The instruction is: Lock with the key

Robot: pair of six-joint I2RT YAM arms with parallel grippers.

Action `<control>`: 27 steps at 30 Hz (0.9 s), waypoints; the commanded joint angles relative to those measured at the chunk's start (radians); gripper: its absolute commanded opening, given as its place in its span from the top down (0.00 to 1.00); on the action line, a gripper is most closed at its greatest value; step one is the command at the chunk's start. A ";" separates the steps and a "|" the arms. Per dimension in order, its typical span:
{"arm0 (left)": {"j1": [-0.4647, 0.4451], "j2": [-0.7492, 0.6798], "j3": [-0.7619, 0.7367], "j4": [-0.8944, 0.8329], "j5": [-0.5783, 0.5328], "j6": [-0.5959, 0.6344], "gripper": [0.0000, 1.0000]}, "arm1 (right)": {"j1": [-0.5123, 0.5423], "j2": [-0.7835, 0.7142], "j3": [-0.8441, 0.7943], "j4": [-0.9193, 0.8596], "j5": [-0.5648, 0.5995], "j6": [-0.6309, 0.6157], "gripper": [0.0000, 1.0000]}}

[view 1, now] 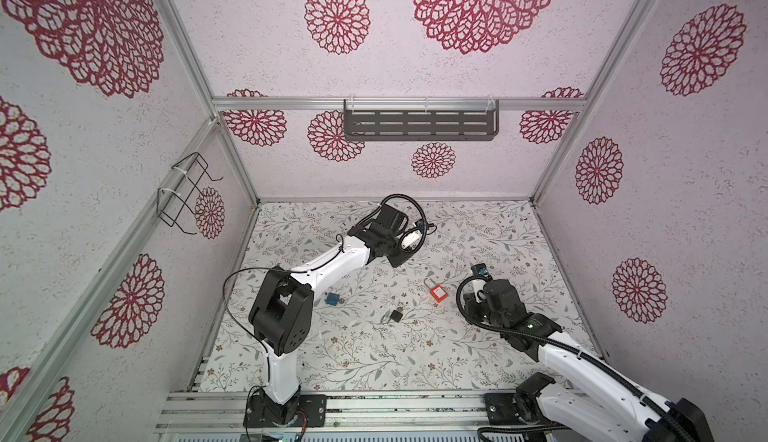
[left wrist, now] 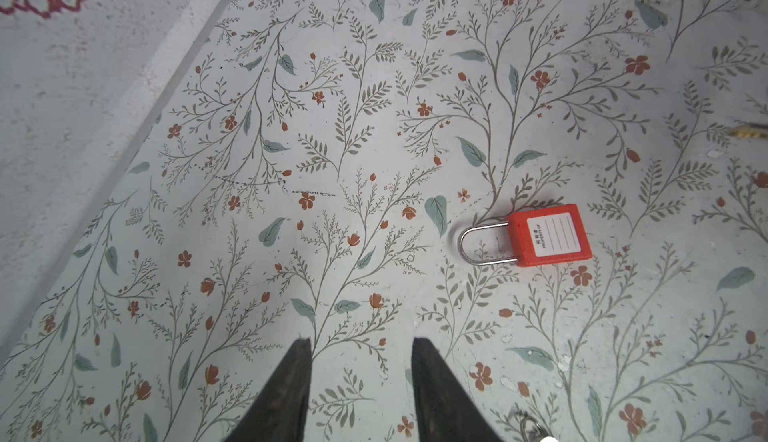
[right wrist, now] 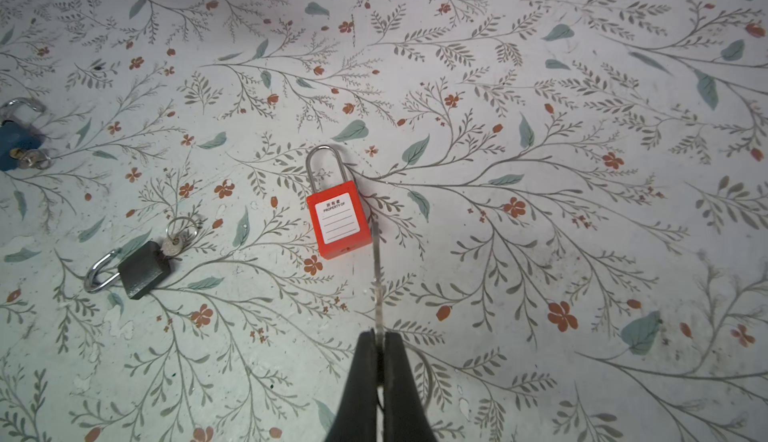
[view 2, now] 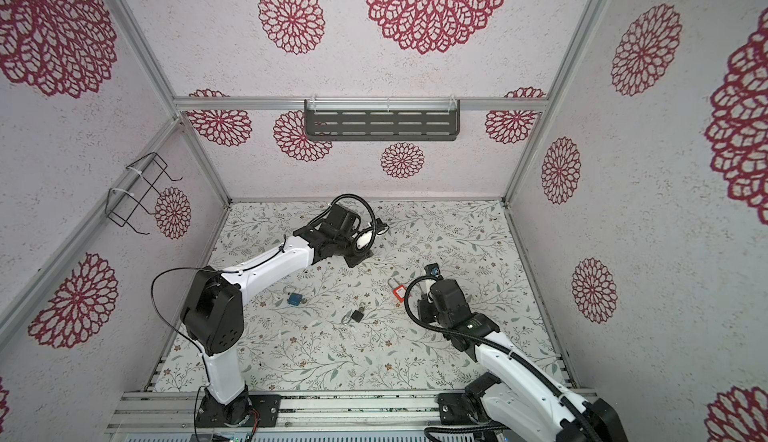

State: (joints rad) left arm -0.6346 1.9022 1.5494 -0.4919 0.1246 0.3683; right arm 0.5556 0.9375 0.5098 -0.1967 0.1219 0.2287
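Grips the key (right wrist: 376, 278) in the tightly closed right gripper (right wrist: 377, 334), blade thrust forward, tip still above the table and short of the red lock (right wrist: 338, 219); not touching. Finds the lock flat on the table (right wrist: 540, 253), label up, shackle (right wrist: 323, 165) pointing away from the key and apparently seated at both legs. Places it, in a top view, right of centre, between the two arms' working ends. Holds the left gripper (left wrist: 361, 342) part open and empty over bare table, near the lock but clear of it. Leaves aside the black lock (right wrist: 141, 269) and blue lock (right wrist: 16, 145), each apparently carrying a key of its own, well apart toward the left arm. Appears to be at the line-up step: key in hand, not yet in the keyway. Next calls for bringing the blade round to the bottom face of the body, marked by a small hole, levelling it with the flat-lying lock, pushing straight in, then turning. Probably needs the left jaws closed on the body or shackle first, to stop a loose lock skating across the table under the push. Demands a fine approach; risks nudging rather than entering with the blade off-axis.
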 commanded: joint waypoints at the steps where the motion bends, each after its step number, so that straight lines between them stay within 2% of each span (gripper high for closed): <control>1: 0.008 0.005 0.006 -0.047 -0.002 -0.101 0.56 | -0.007 0.068 0.077 0.049 -0.012 -0.042 1.00; 5: 0.034 -0.046 -0.039 -0.074 -0.011 -0.191 0.55 | -0.050 0.183 0.127 0.060 -0.060 -0.080 1.00; 10: 0.058 -0.179 -0.197 0.005 -0.021 -0.185 0.52 | -0.134 0.342 0.214 0.047 -0.182 -0.129 1.00; 15: 0.123 -0.290 -0.319 0.112 0.014 -0.320 0.50 | -0.161 0.472 0.309 0.002 -0.226 -0.186 1.00; 16: 0.138 -0.307 -0.335 0.125 0.027 -0.346 0.37 | -0.164 0.492 0.322 -0.002 -0.225 -0.194 1.00; 17: 0.151 -0.321 -0.348 0.134 0.046 -0.366 0.01 | -0.167 0.511 0.336 -0.007 -0.224 -0.202 1.00; 22: 0.166 -0.367 -0.396 0.160 0.033 -0.396 0.03 | -0.169 0.609 0.383 -0.041 -0.224 -0.218 1.00; 27: 0.164 -0.400 -0.440 0.188 0.006 -0.364 0.03 | -0.169 0.678 0.398 -0.042 -0.237 -0.195 1.00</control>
State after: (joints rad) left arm -0.4667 1.5352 1.1255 -0.3504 0.1406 -0.0006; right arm 0.3916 1.6016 0.8806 -0.2127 -0.0914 0.0406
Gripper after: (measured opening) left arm 0.974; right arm 0.050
